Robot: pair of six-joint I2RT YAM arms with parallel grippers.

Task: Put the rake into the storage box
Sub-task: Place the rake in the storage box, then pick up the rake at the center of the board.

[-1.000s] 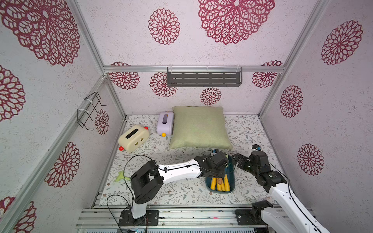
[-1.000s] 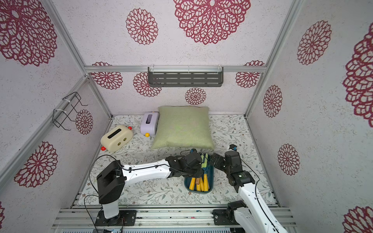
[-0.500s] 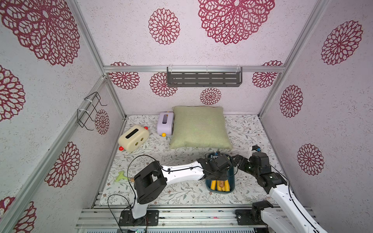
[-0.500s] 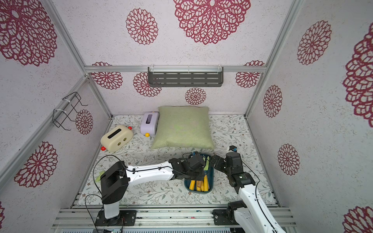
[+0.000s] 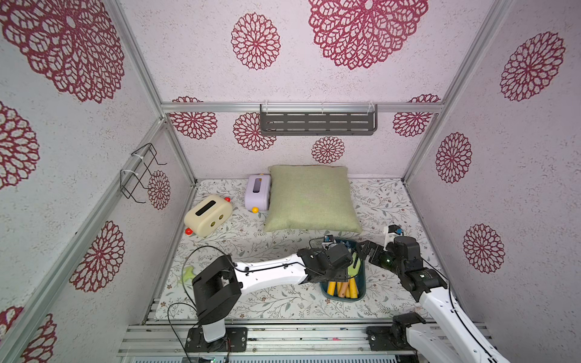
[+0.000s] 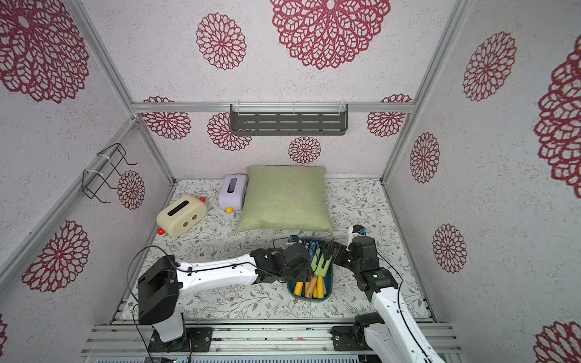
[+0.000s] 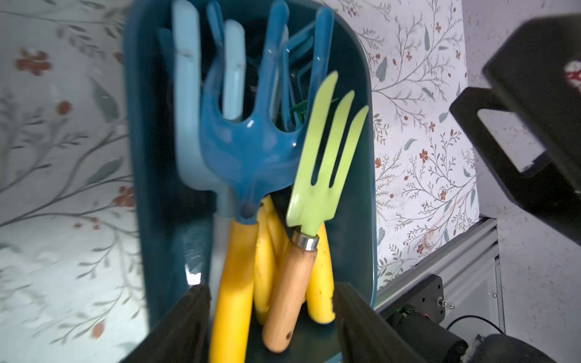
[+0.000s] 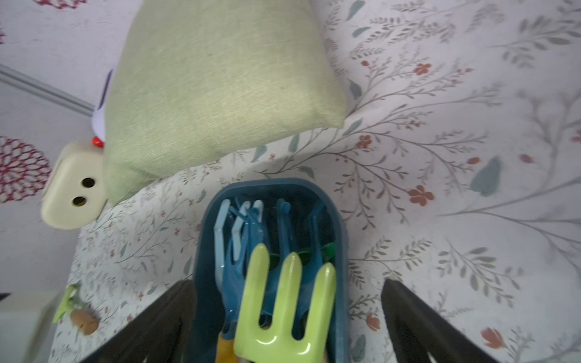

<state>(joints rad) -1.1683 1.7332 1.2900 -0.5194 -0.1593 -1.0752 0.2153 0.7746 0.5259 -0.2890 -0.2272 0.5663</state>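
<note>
- The rake [image 7: 309, 204], lime-green with 3 tines and a wooden handle, lies inside the storage box [image 7: 361, 204], propped on the blue tools [image 7: 251, 151] beneath it.
- The left gripper [image 7: 270, 287] hovers over the handles, jaws spread and gripping nothing, likely to leave the rake resting free.
- The right gripper [image 8: 287, 283] hangs near the box, jaws wide and empty.

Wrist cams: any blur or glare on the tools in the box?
Left wrist: blue rake fairly sharp, small glints on its head; mat and the left gripper's fingers smeared. Right wrist: green rake too near the lens, soft, with a highlight at its base; pillow sharper. Top views: evenly lit, crisp.
</note>
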